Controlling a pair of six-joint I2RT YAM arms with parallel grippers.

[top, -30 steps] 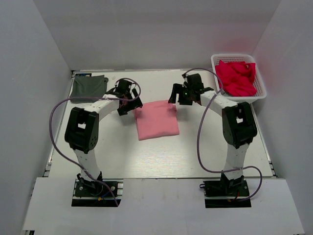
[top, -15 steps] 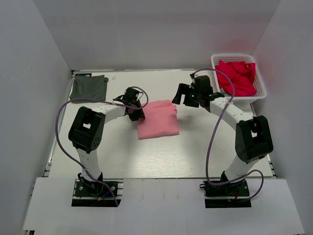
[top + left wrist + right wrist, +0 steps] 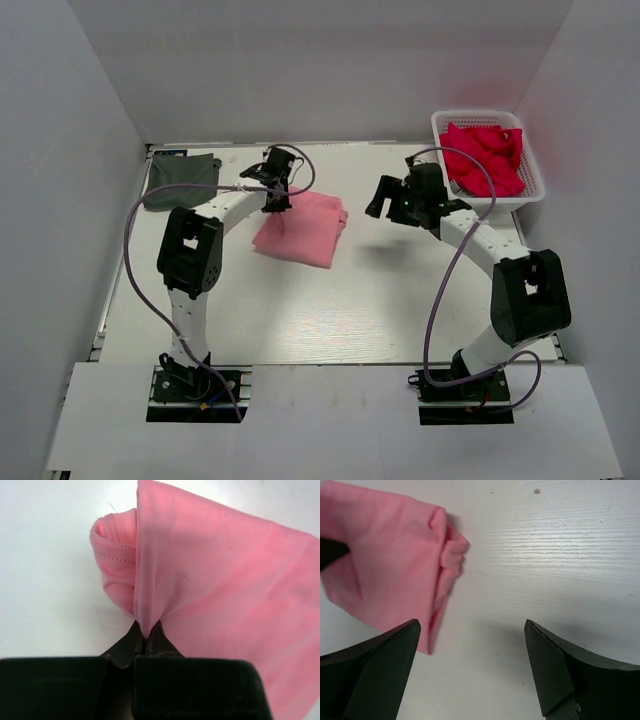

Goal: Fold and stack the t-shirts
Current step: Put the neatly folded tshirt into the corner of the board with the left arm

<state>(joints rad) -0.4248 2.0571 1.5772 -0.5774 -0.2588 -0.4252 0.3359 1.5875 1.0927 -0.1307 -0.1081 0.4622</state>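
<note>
**Pink tee folded and gripped; stacking is waiting**

The salmon-pink t-shirt is lying in the middle of the table as a folded, slightly rumpled packet, so its folding is looking largely finished. The left gripper is clamping shut on the packet's far-left edge, with cloth bunching between its jaws. The dark grey t-shirt is sitting as a neat folded square in the far-left corner, well apart from the pink one, so the stacking is yet to happen. The right gripper is hanging wide open and empty to the right of the pink tee. Red cloth is lying heaped in the white basket at far right, probably awaiting folding.
</note>
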